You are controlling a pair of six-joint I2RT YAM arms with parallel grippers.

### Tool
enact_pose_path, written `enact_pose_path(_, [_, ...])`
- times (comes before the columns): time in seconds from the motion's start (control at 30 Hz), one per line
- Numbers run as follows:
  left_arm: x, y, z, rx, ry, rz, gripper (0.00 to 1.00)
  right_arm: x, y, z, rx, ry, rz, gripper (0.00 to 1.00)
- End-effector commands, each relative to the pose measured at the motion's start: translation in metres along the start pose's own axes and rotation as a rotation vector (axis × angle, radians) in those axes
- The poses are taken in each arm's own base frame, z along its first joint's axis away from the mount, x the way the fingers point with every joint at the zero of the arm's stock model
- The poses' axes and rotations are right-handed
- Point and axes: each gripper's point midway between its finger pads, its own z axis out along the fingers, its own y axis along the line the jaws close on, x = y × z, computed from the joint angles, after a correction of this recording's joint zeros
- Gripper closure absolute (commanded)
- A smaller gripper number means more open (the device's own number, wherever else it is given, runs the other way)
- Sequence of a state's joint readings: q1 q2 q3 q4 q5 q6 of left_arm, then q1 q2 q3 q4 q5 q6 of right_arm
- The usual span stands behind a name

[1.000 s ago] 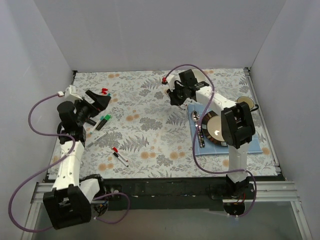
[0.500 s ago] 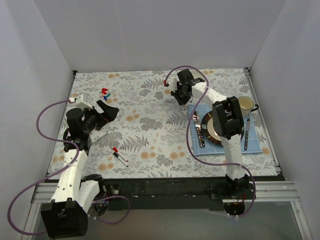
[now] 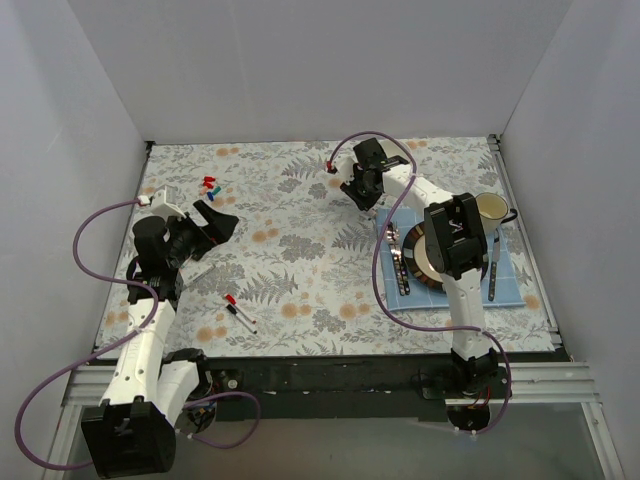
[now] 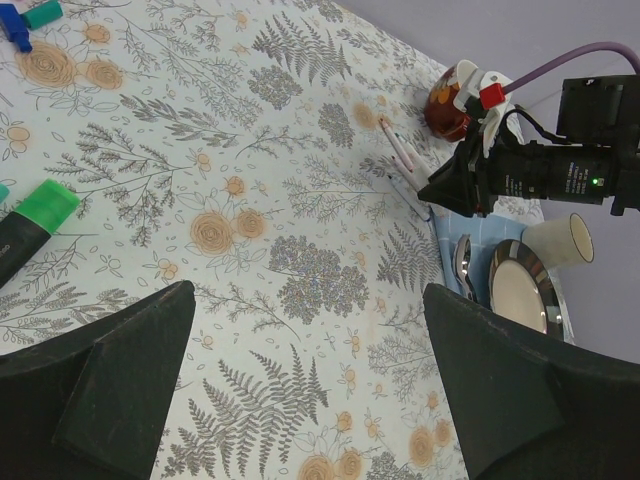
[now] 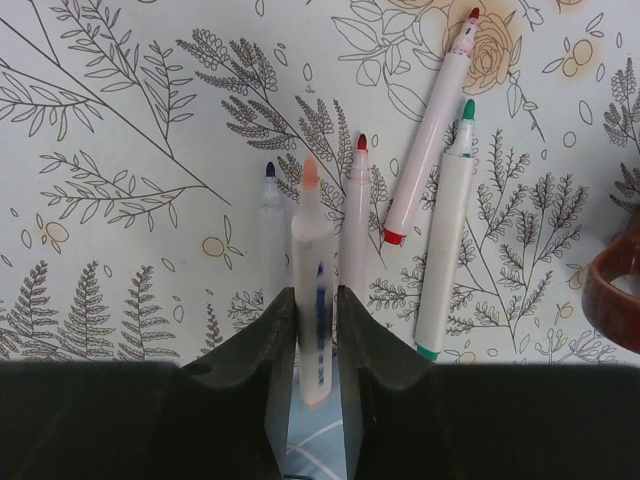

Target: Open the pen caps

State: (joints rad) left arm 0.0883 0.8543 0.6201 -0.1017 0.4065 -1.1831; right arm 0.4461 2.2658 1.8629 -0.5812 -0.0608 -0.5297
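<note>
Four uncapped white pens (image 5: 430,140) lie side by side on the floral cloth, with dark, red and green tips. My right gripper (image 5: 312,295) hangs just above them, its jaws slightly parted. An orange-tipped pen (image 5: 312,250) stands blurred and loose in the narrow gap. From above, that gripper (image 3: 362,192) is at the far middle. My left gripper (image 3: 215,218) is wide open and empty over bare cloth (image 4: 310,350). Loose pen caps, red and blue (image 3: 210,185), lie beyond it. A green-capped dark marker (image 4: 40,215) lies left of it. Two capped pens (image 3: 238,310) rest nearer the front.
A blue mat (image 3: 510,285) at the right holds a plate (image 3: 425,255), grey cutlery (image 3: 400,265) and a cup (image 3: 492,207). A brown rounded rim (image 5: 612,290) shows at the right edge of the right wrist view. White walls enclose the table on three sides.
Since a second ago the left arm has drawn back and swung its gripper a little right. The right arm lowered its gripper. Neither arm has moved in the last half second.
</note>
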Motion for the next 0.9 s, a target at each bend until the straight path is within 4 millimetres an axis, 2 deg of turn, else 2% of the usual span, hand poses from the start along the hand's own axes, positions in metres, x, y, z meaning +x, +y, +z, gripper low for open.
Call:
enact_pose_path(0.0, [-0.007, -0.005, -0.004, 0.007, -0.025, 0.023, 0.02, -0.013, -0.011, -0.008, 0.037, -0.025, -0.011, 0.68])
enact_pose_path(0.03, [-0.007, -0.005, -0.004, 0.007, -0.025, 0.025, 0.02, -0.014, -0.012, -0.009, 0.039, -0.027, -0.011, 0.64])
enact_pose_path(0.2, [-0.003, -0.003, 0.0, 0.002, -0.01, -0.003, 0.02, -0.016, -0.013, -0.014, 0.046, -0.032, -0.012, 0.61])
enact_pose_path(0.3, [0.008, 0.002, 0.004, -0.024, 0.009, -0.088, 0.02, -0.023, -0.01, -0.027, 0.038, -0.058, -0.01, 0.61])
enact_pose_path(0.4, [0.018, -0.003, 0.008, 0.011, 0.059, -0.118, 0.02, -0.031, 0.002, -0.052, 0.004, -0.112, -0.014, 0.61])
enact_pose_path(0.43, [0.02, -0.004, 0.009, 0.016, 0.068, -0.119, 0.02, -0.043, 0.01, -0.073, -0.014, -0.168, -0.024, 0.61])
enact_pose_path(0.47, [0.021, -0.004, 0.01, 0.018, 0.078, -0.123, 0.02, -0.032, 0.022, -0.074, -0.044, -0.157, -0.022, 0.61])
enact_pose_path(0.5, [0.024, -0.004, 0.012, 0.014, 0.092, -0.129, 0.02, -0.037, 0.03, -0.081, -0.053, -0.193, -0.03, 0.61])
enact_pose_path(0.53, [0.029, -0.003, 0.014, 0.004, 0.111, -0.132, 0.02, -0.049, 0.042, -0.106, -0.089, -0.27, -0.038, 0.6])
enact_pose_path(0.57, [0.033, -0.001, 0.015, -0.003, 0.126, -0.134, 0.02, -0.034, 0.061, -0.104, -0.149, -0.261, -0.033, 0.6])
enact_pose_path(0.6, [0.036, 0.0, 0.016, -0.014, 0.141, -0.134, 0.02, -0.035, 0.073, -0.112, -0.189, -0.293, -0.036, 0.6])
enact_pose_path(0.63, [0.041, 0.008, 0.02, -0.053, 0.16, -0.141, 0.03, -0.044, 0.081, -0.132, -0.208, -0.363, -0.045, 0.6])
enact_pose_path(0.67, [0.042, 0.013, 0.022, -0.076, 0.166, -0.14, 0.03, -0.047, 0.101, -0.142, -0.3, -0.414, -0.05, 0.6])
enact_pose_path(0.7, [0.046, 0.02, 0.023, -0.107, 0.183, -0.129, 0.04, -0.034, 0.116, -0.14, -0.354, -0.413, -0.046, 0.6])
enact_pose_path(0.73, [0.039, 0.021, 0.026, -0.121, 0.178, -0.105, 0.06, -0.04, 0.121, -0.153, -0.359, -0.469, -0.067, 0.6])
enact_pose_path(0.77, [0.04, 0.033, 0.031, -0.173, 0.186, -0.081, 0.1, -0.039, 0.128, -0.157, -0.387, -0.494, -0.066, 0.6])
enact_pose_path(0.8, [0.04, 0.043, 0.034, -0.213, 0.202, -0.044, 0.12, -0.024, 0.137, -0.15, -0.413, -0.478, -0.061, 0.6])
enact_pose_path(0.83, [0.02, 0.045, 0.038, -0.232, 0.181, 0.063, 0.19, -0.025, 0.139, -0.155, -0.412, -0.499, -0.075, 0.6])
enact_pose_path(0.87, [0.025, 0.063, 0.047, -0.295, 0.23, 0.11, 0.24, -0.025, 0.141, -0.155, -0.421, -0.51, -0.079, 0.6])
